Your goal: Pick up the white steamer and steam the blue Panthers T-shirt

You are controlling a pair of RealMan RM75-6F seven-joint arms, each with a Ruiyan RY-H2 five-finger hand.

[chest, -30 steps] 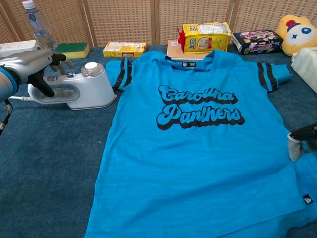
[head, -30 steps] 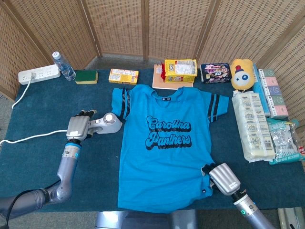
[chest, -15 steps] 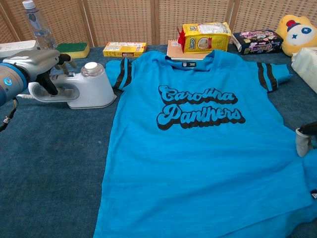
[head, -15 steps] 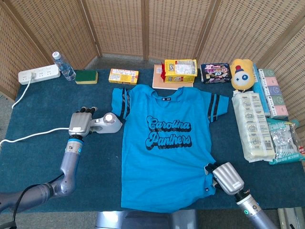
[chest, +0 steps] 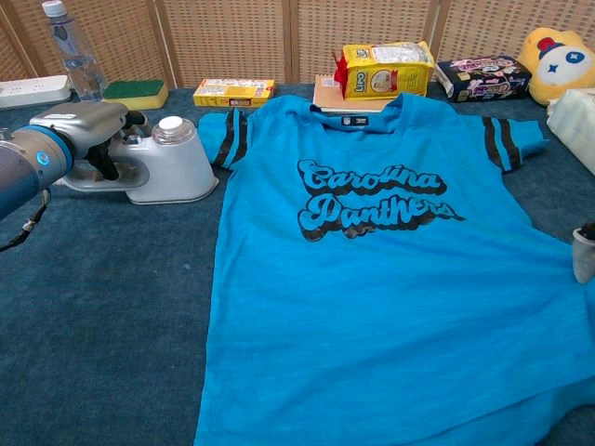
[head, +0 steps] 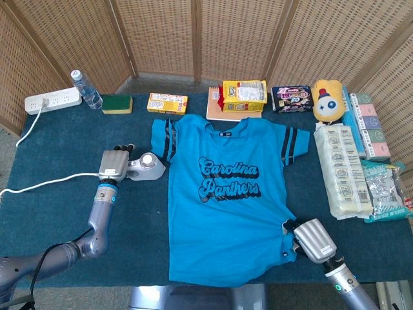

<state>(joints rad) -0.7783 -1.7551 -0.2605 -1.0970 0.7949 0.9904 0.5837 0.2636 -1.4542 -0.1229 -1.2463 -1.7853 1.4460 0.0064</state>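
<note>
White steamer sits at the left of the frame beside the blue T-shirt; your left hand lies over its handle with fingers curled round it, though a full grip cannot be confirmed. Your right hand, lower right, pinches the shirt's hem corner, pulling the cloth taut. Shirt print reads "Carolina Panthers".

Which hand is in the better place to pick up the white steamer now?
The left hand. It is already at the handle of the steamer, left of the T-shirt. The right hand is far away, at the shirt's lower right hem.
</note>
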